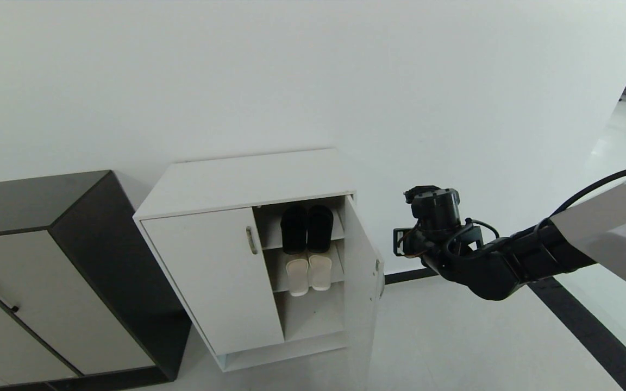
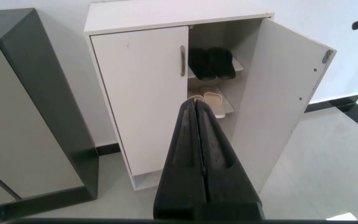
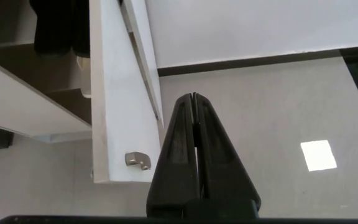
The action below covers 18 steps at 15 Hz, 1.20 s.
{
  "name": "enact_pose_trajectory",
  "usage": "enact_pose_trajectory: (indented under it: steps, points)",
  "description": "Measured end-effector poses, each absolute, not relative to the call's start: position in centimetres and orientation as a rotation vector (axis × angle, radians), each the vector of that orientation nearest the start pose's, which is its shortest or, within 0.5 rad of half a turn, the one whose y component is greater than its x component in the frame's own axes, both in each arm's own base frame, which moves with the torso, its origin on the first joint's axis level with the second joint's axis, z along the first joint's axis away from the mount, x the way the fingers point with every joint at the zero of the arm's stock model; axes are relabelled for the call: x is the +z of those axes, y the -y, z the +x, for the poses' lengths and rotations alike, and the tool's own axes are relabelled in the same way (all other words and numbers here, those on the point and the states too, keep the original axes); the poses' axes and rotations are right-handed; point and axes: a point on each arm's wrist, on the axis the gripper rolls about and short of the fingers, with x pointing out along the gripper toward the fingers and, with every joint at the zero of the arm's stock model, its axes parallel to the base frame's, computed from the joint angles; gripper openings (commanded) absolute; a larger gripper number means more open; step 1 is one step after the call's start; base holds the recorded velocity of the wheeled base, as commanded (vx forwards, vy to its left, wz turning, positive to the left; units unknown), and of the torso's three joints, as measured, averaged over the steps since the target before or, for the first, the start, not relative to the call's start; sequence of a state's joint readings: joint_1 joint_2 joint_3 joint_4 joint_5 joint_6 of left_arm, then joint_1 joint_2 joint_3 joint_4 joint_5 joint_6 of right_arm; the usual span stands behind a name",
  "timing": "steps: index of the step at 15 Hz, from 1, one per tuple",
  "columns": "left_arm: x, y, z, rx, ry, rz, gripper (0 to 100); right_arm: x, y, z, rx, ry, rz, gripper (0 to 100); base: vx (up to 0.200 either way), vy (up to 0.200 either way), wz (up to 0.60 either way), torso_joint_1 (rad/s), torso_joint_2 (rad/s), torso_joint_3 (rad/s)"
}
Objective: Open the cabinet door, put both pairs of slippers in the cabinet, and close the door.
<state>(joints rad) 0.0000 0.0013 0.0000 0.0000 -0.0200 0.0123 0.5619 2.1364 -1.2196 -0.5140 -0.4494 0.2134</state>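
The white cabinet (image 1: 248, 182) stands against the wall with its right door (image 1: 364, 282) swung open and its left door (image 1: 215, 277) closed. A black pair of slippers (image 1: 306, 228) rests on the upper shelf, and a white pair (image 1: 308, 273) on the shelf below. My right arm's wrist (image 1: 437, 214) hovers to the right of the open door. My right gripper (image 3: 194, 98) is shut and empty, close to the door's outer face (image 3: 114, 93), beyond its handle (image 3: 137, 160). My left gripper (image 2: 195, 102) is shut and empty, held back from the cabinet front (image 2: 142, 93).
A black cabinet (image 1: 47, 271) with pale doors stands just left of the white one. Open grey floor (image 1: 454, 336) lies to the right of the open door, with a black baseboard stripe (image 1: 579, 320) along it.
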Motion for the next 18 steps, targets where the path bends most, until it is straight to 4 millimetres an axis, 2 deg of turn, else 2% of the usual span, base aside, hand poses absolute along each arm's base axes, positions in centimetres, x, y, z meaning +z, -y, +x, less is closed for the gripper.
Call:
enact_pose_trajectory:
  steps: [2,8,14,18]
  points:
    - [7.6,0.0,-2.3,-0.02,-0.001,0.012,0,12.1,-21.6,35.9,0.076,-0.363,0.013,0,0.0,0.0,0.6,0.01,0.0,0.002]
    - [7.5,0.0,-2.3,-0.019,-0.002,0.012,0,12.0,-21.6,35.9,0.081,-0.346,0.002,0,0.0,0.0,0.0,0.0,0.0,0.0]
    - [7.5,0.0,-2.3,-0.02,-0.002,0.012,0,11.8,-19.8,37.1,0.03,-0.332,-0.03,0,0.0,0.0,0.0,0.0,0.0,0.0]
    - [7.5,0.0,-2.3,-0.02,-0.002,0.012,0,10.4,-18.9,38.3,-0.002,-0.359,-0.051,0,0.0,0.0,0.0,0.0,0.0,0.0]
